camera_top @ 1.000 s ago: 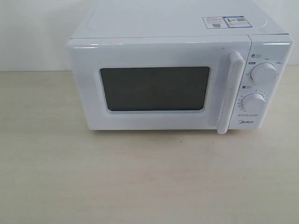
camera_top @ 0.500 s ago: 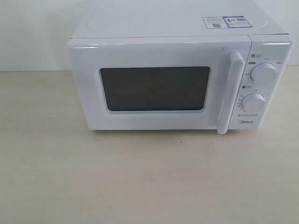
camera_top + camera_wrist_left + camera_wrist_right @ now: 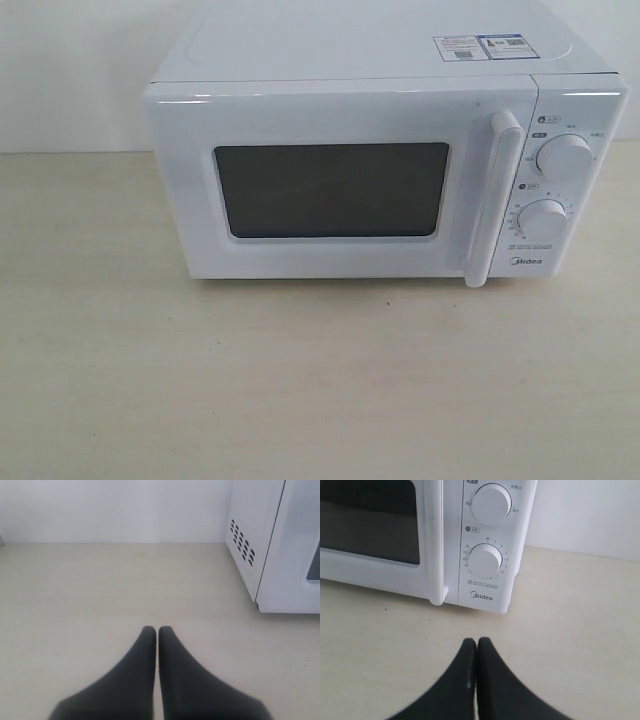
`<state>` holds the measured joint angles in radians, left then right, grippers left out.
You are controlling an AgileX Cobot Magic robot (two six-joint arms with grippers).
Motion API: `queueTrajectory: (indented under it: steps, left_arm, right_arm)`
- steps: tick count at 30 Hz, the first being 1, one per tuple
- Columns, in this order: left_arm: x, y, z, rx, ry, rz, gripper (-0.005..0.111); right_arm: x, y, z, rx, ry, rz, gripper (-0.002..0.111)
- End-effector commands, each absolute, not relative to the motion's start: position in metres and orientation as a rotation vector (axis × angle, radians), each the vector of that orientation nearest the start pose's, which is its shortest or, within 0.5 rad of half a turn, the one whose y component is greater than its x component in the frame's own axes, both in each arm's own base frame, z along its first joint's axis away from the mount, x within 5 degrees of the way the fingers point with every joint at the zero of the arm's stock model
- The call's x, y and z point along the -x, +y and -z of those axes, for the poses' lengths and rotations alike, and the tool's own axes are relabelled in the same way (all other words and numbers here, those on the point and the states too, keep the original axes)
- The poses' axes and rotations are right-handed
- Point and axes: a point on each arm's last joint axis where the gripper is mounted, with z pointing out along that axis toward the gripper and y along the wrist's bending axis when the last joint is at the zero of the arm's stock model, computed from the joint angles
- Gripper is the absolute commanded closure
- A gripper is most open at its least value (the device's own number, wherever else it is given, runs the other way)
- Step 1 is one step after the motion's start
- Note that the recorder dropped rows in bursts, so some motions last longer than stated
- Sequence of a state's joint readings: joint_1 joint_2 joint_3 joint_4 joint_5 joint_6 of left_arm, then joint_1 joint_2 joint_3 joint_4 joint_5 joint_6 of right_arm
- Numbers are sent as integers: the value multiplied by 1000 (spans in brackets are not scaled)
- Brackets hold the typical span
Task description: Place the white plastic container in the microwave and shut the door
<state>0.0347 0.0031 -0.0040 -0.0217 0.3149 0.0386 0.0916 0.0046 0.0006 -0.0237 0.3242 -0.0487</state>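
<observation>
The white microwave (image 3: 385, 170) stands at the back of the table with its door (image 3: 335, 185) shut, the dark window facing me and the vertical bar handle (image 3: 497, 198) at the door's right edge. The white plastic container is out of view in every frame. My left gripper (image 3: 157, 630) is shut and empty, hovering over bare table beside the microwave's vented side (image 3: 242, 542). In front of the knob panel (image 3: 487, 555) my right gripper (image 3: 476, 642) is shut and empty. Neither gripper shows in the exterior view.
The pale wooden table (image 3: 300, 390) stretches in front of the microwave and to both sides. A white wall (image 3: 115, 510) runs behind it. Two round knobs (image 3: 563, 155) sit on the panel, and stickers (image 3: 480, 46) lie on the top.
</observation>
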Motion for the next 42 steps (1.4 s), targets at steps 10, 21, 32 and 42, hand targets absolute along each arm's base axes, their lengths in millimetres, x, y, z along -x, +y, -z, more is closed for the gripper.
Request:
queueTrajectory:
  steps: [10, 21, 32, 42]
  left_arm:
    - [-54, 1, -185, 7, 1795, -30, 102]
    - [-54, 1, -185, 7, 1795, -30, 102]
    - [-54, 1, -185, 5, 1795, -32, 102]
    - [-54, 1, -185, 5, 1795, -32, 102]
  right_arm:
    - [-54, 4, -185, 144, 1789, -1, 109]
    - [-54, 4, -185, 144, 1789, -1, 109]
    - [-54, 4, -183, 146, 1811, 0, 109]
    - [-54, 4, -183, 146, 1811, 0, 109]
